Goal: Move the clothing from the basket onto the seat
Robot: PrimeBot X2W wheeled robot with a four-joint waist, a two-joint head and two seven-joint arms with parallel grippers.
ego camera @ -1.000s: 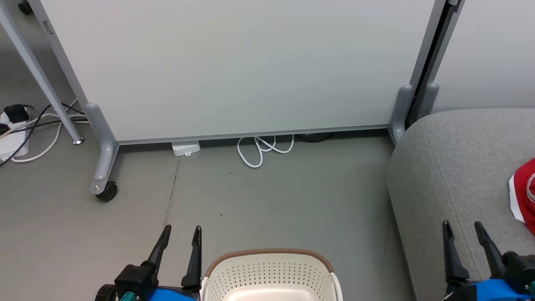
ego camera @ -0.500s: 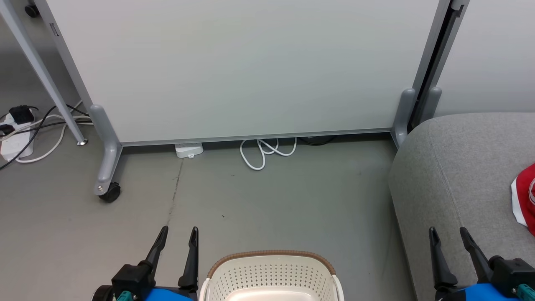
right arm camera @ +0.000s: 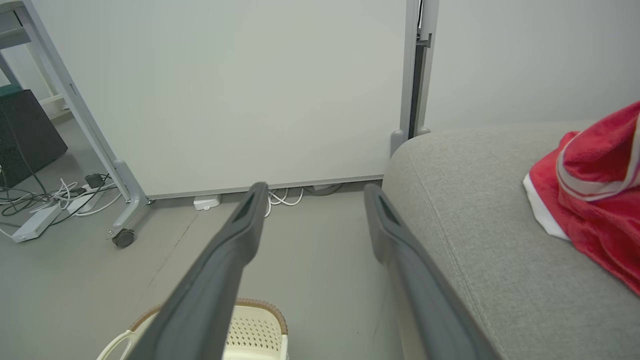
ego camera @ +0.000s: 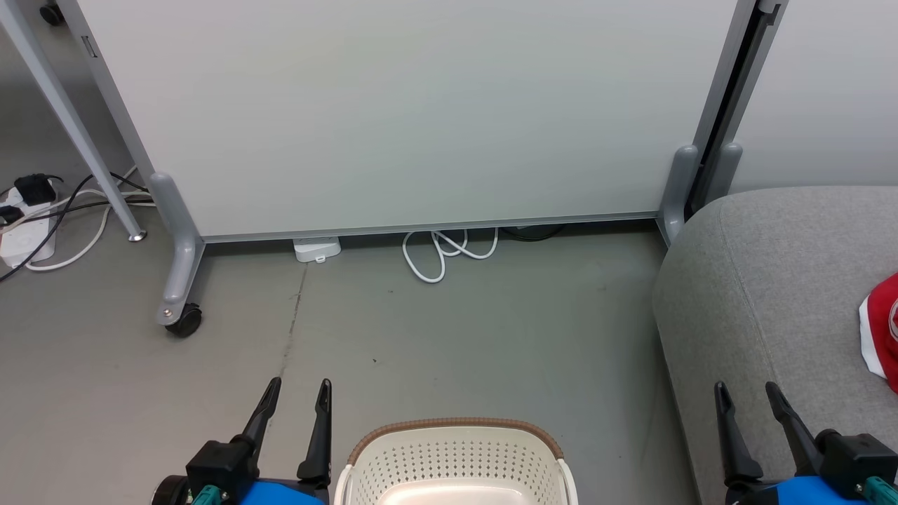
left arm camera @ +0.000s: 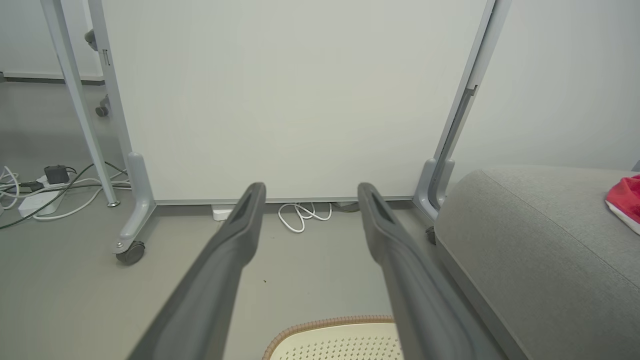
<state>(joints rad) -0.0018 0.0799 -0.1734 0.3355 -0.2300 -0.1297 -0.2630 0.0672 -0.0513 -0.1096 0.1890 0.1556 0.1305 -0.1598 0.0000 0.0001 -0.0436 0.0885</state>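
Observation:
Red clothing [ego camera: 885, 326] with white trim lies on the grey seat [ego camera: 758, 280] at the right edge; it shows as red fabric [right arm camera: 595, 200] in the right wrist view and as a corner [left arm camera: 625, 200] in the left wrist view. The cream basket [ego camera: 456, 459] with a brown rim stands on the floor at bottom centre; the part of its inside that shows holds nothing. My left gripper [ego camera: 298, 393] is open, just left of the basket. My right gripper [ego camera: 745, 394] is open over the seat's front left part, well short of the clothing.
A white partition panel [ego camera: 393, 112] on grey wheeled legs [ego camera: 179, 280] stands across the back. White cable [ego camera: 442, 252] loops under it, and a power strip with cords [ego camera: 28, 224] lies at the far left. Grey floor [ego camera: 456, 330] spreads between basket and panel.
The right gripper has slid left and slightly down in the head view, staying open. The camera shifted a little. The left gripper has barely moved.

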